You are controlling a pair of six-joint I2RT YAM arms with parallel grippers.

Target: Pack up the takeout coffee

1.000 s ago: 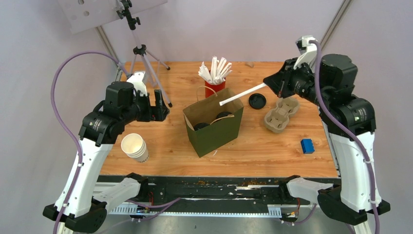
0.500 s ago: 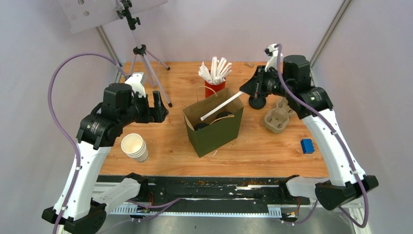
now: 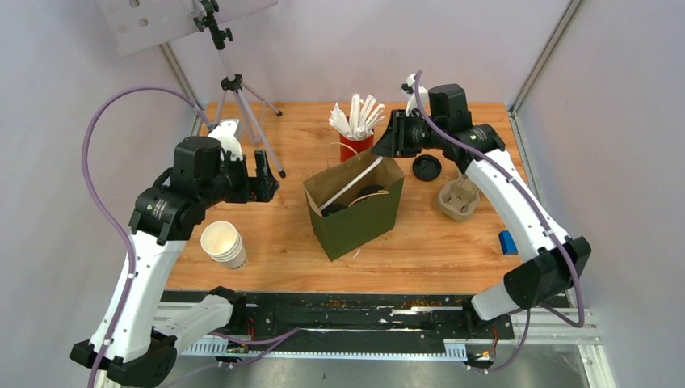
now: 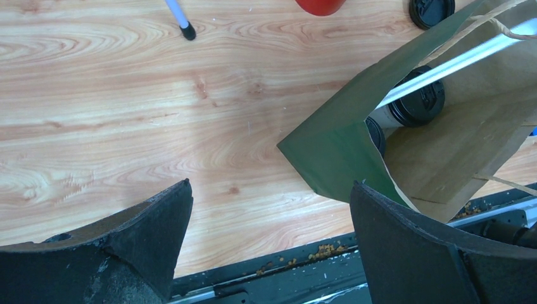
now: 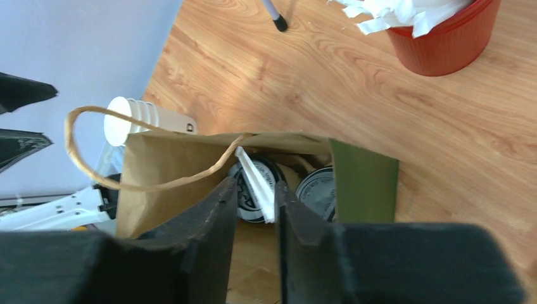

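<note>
Where the tabletop (image 3: 420, 259) meets its near edge, nothing has shifted since a second ago: the stack of white paper cups (image 3: 224, 244) lies close to the left edge and the blue block (image 3: 508, 242) close to the right edge. A broad strip of bare wood runs between them, in front of the green paper bag (image 3: 359, 222). That bag stands mid-tabletop with its mouth open. The takeout coffee (image 4: 418, 104) sits inside it, black lid up, with a second lidded cup (image 4: 375, 136) just beside it. The white wrapped straw (image 3: 349, 184), carried in the air to the right a second ago, now slants down into the bag, with its lower end among the lids.

Left of the bag the left claw (image 4: 271, 190) hovers spread wide over bare wood, apart from the bag, its pose unchanged. The right claw (image 5: 254, 187) has swung in from above the cardboard cup carrier (image 3: 460, 196) to the bag's far right corner. Its fingers (image 5: 215, 228) stand a narrow slit apart with the straw's upper end in the slit; I cannot tell whether they pinch it.

Farther back, a loose black lid (image 3: 426, 167) lies near the carrier, the red cup of white sticks (image 3: 356, 145) stands just behind the bag, and a tripod (image 3: 234, 89) stands at the far left corner
</note>
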